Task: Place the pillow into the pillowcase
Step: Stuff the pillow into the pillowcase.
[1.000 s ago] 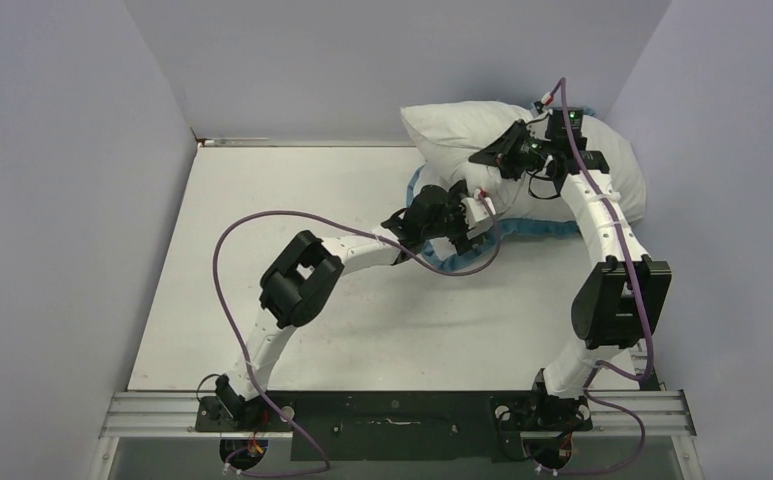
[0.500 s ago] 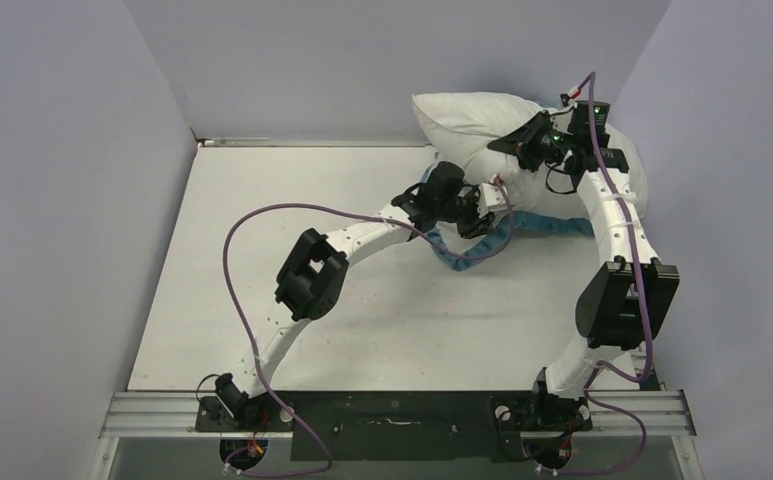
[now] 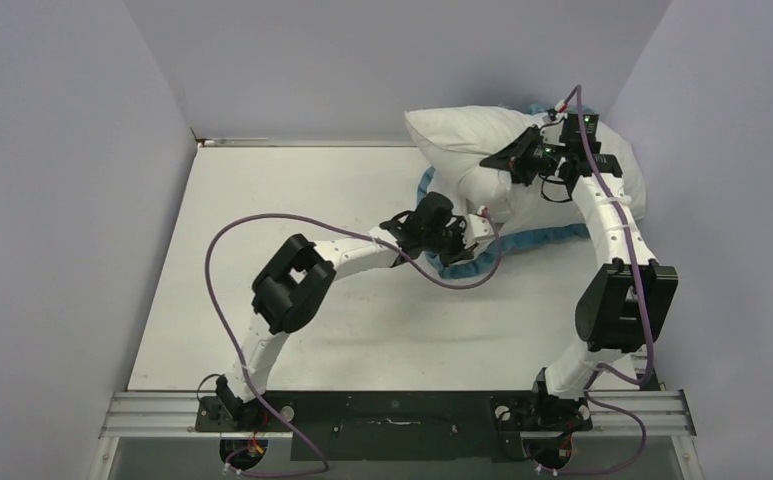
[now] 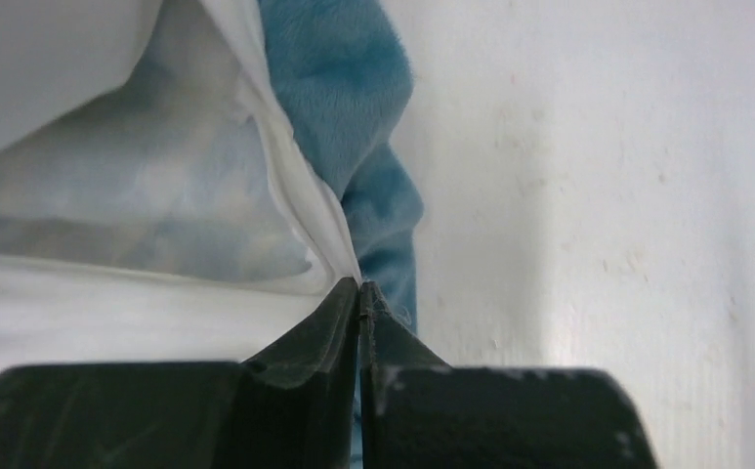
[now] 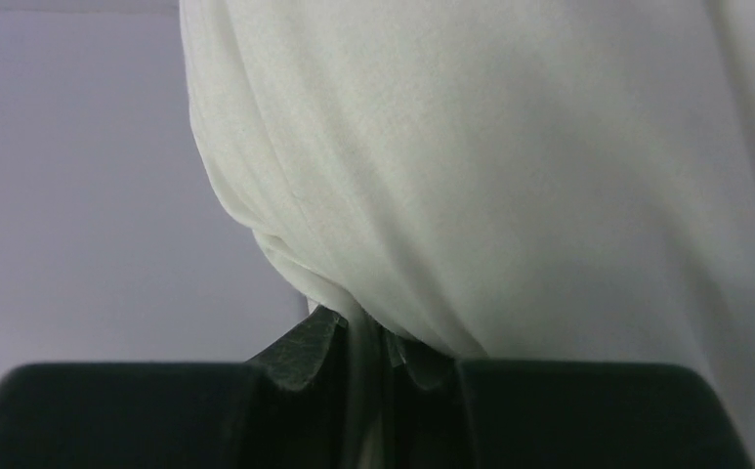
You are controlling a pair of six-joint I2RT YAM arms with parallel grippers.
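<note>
The plump white pillow (image 3: 462, 130) is propped at the far right corner against the back wall. My right gripper (image 3: 503, 163) is high on the pillow's near side. In the right wrist view this gripper (image 5: 363, 327) is shut on a pinched fold of the pillow (image 5: 510, 147). The pillowcase (image 3: 465, 263) lies under and in front of the pillow, its blue ruffle curling onto the table. My left gripper (image 3: 481, 228) is low at that ruffle. The left wrist view shows it (image 4: 359, 285) shut at the seam where the pillowcase's thin white lining (image 4: 285, 186) meets the blue ruffle (image 4: 339, 88).
Lavender walls close in the white table (image 3: 292, 250) on the left, back and right. A purple cable (image 3: 224, 250) loops off each arm above the table. The arm bases sit on the rail (image 3: 392, 410) at the near edge.
My left gripper has gone from open to shut at the pillowcase's edge, after reaching toward the pillow and drawing back a little. The right gripper shifted slightly while keeping its hold on the pillow.
</note>
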